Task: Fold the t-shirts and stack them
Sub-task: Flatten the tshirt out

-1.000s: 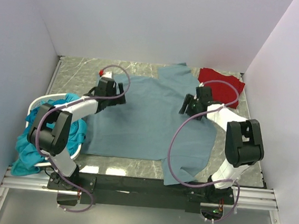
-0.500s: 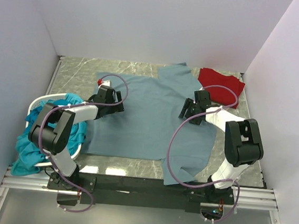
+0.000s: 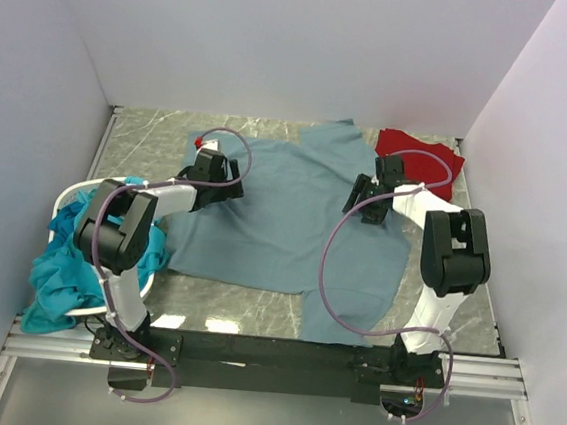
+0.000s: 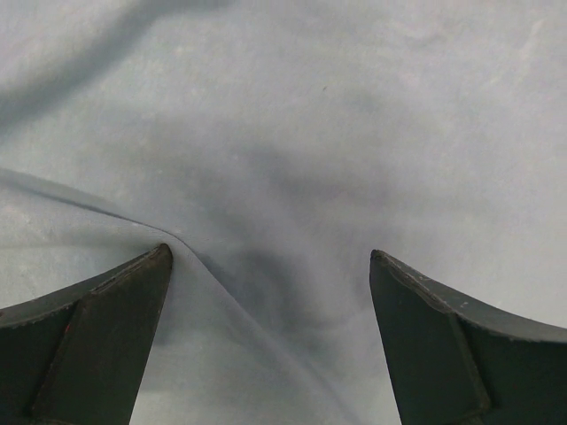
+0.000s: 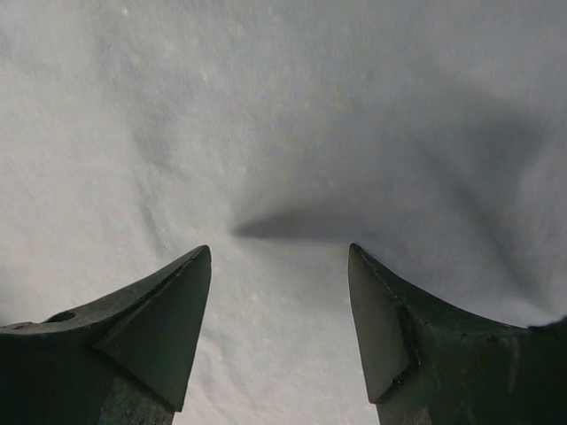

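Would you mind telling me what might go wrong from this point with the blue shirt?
The left gripper stands open with a raised crease of the slate-blue t-shirt at one finger; closing may catch only that wrinkle and fold it crooked. The right gripper is open over nearly flat cloth, so it may slip off. The red t-shirt lies close by and could get dragged.

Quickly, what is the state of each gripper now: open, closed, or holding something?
Left gripper: open wide above the slate-blue t-shirt, holding nothing.
Right gripper: open above the same t-shirt, holding nothing.
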Controlling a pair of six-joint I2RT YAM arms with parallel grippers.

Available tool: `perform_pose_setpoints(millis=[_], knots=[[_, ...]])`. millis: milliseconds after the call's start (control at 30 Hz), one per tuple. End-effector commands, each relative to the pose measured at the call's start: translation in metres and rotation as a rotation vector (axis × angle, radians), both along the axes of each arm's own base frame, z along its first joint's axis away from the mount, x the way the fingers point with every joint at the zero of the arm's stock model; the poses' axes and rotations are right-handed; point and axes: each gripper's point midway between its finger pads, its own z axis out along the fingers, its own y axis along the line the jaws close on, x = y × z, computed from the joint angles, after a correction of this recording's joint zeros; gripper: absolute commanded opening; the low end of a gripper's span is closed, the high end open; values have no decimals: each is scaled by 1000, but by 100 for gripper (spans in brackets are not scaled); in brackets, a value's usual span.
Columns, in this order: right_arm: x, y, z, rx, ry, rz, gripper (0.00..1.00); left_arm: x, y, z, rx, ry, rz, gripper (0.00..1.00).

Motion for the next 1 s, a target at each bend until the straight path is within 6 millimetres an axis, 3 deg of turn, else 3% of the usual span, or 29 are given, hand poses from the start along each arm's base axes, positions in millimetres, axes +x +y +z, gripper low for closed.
perform_pose_setpoints(millis=[0, 433, 767, 967], knots=[[4, -6, -8, -20, 51, 23, 70, 2, -14, -11, -18, 44, -49, 99], [40, -7, -3, -2, 78, 37, 68, 32, -39, -17, 1, 68, -97, 99], [48, -8, -4, 15, 116, 92, 64, 52, -44, -14, 18, 66, -100, 99], [52, -32, -2, -34, 125, 44, 64, 64, -50, -8, 12, 52, -117, 99]])
